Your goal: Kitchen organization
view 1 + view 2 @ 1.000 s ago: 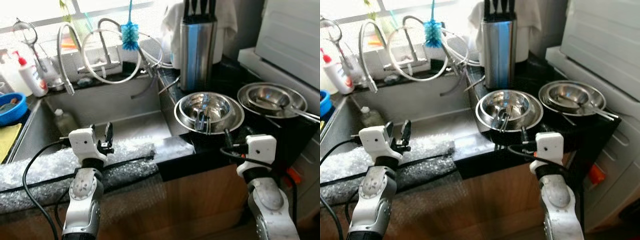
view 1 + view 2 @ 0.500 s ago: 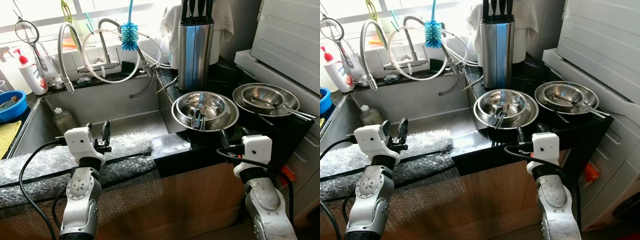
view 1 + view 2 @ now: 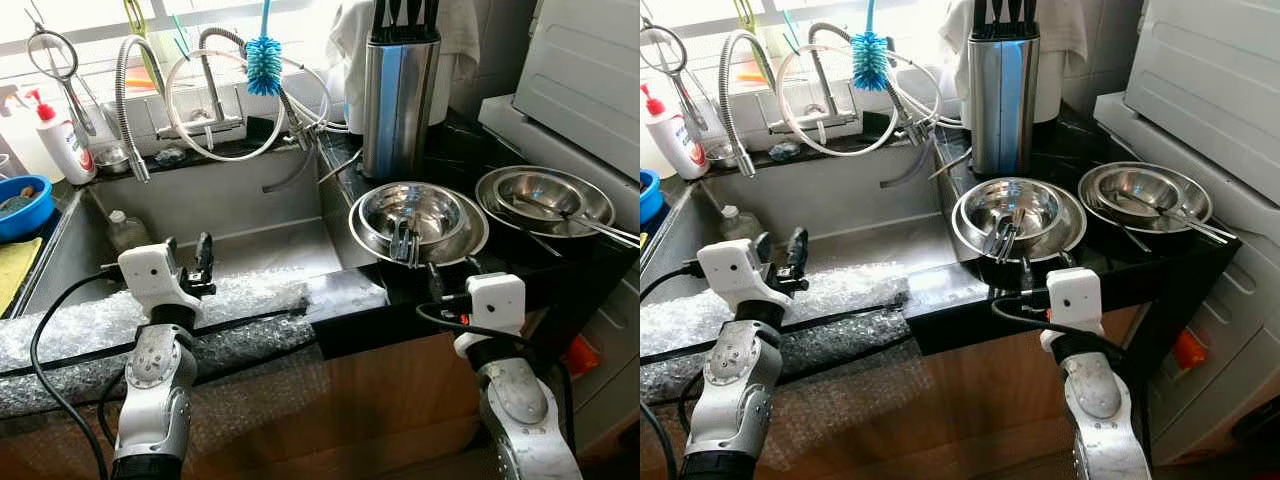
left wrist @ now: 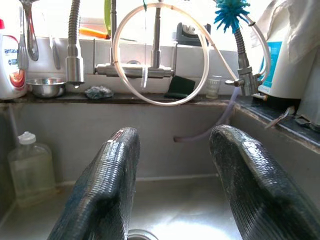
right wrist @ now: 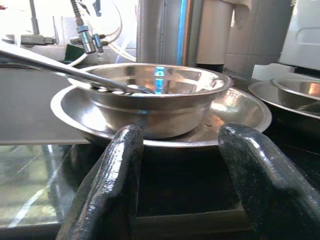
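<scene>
A steel bowl (image 3: 412,212) holding utensils sits on a wider steel plate (image 3: 470,235) on the black counter, right of the sink (image 3: 250,215). A second steel bowl and plate set (image 3: 545,195) with a spoon lies further right. My right gripper (image 3: 452,276) is open at the counter's front edge, just short of the first bowl (image 5: 155,100), which stands straight beyond its fingers (image 5: 117,170). My left gripper (image 3: 188,260) is open over the sink's front rim, and its fingers (image 4: 112,175) point at the faucet hoses (image 4: 155,55).
A steel knife block (image 3: 398,90) stands behind the bowls, with a white appliance (image 3: 590,70) at right. Bubble wrap (image 3: 240,320) covers the sink's front rim. A small bottle (image 3: 122,232) stands in the sink. A blue brush (image 3: 264,62), soap bottle (image 3: 62,145) and blue bowl (image 3: 22,205) are at the back left.
The camera has shifted slightly. Both arms have drifted a little to the left. Both grippers stay open, and the bowls have not moved.
</scene>
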`<state>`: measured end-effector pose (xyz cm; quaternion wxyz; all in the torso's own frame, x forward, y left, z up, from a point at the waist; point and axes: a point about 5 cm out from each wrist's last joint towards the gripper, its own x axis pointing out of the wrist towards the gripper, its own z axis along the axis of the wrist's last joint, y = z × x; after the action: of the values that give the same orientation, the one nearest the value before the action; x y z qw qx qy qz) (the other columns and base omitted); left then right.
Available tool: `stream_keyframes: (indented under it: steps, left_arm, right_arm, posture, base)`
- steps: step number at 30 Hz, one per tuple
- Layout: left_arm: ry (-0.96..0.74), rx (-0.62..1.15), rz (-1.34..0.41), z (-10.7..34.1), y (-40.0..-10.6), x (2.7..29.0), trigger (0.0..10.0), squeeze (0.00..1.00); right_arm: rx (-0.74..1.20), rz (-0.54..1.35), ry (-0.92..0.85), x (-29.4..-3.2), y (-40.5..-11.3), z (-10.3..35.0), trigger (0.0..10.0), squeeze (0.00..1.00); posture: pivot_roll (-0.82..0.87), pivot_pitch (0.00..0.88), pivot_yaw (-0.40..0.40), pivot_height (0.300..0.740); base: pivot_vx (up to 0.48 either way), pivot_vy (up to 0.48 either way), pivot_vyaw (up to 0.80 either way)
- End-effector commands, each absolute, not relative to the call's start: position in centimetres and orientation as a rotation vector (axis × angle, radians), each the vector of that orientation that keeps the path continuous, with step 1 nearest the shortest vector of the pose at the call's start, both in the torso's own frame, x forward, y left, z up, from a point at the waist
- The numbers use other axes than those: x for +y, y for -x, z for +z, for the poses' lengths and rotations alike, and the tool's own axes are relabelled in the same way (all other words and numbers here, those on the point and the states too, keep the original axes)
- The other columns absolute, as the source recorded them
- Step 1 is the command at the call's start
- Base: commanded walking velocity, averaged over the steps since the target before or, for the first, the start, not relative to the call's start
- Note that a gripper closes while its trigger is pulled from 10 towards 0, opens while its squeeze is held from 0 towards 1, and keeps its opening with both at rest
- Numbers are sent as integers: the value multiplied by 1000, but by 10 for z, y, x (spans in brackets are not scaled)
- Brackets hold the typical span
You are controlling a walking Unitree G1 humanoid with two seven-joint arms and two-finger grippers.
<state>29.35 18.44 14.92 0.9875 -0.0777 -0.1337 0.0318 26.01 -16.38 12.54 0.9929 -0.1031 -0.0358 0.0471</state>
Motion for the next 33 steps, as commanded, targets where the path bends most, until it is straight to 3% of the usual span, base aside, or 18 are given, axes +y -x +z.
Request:
stream_keyframes:
  steps: [1, 9, 12, 33]
  left_arm:
    - [169, -300, 66, 159, -294, 187, 10000, 0]
    - [158, -282, 77, 153, -290, 191, 10000, 0]
    - [160, -272, 75, 151, -289, 190, 10000, 0]
    - [156, -253, 74, 146, -288, 191, 10000, 0]
  right_arm:
    - [-106, 121, 223, -158, -258, 132, 10000, 0]
    - [-129, 129, 240, -154, -257, 134, 10000, 0]
    - [-140, 193, 326, -146, -255, 133, 10000, 0]
    - [-185, 393, 372, -120, -252, 138, 10000, 0]
  posture:
    - [-141, 0, 108, 740]
    - [-142, 0, 110, 740]
    - [-143, 0, 110, 740]
    - [-140, 0, 114, 740]
  base:
    - [0, 0, 0]
    - [0, 0, 0]
    - [0, 0, 0]
    - [0, 0, 0]
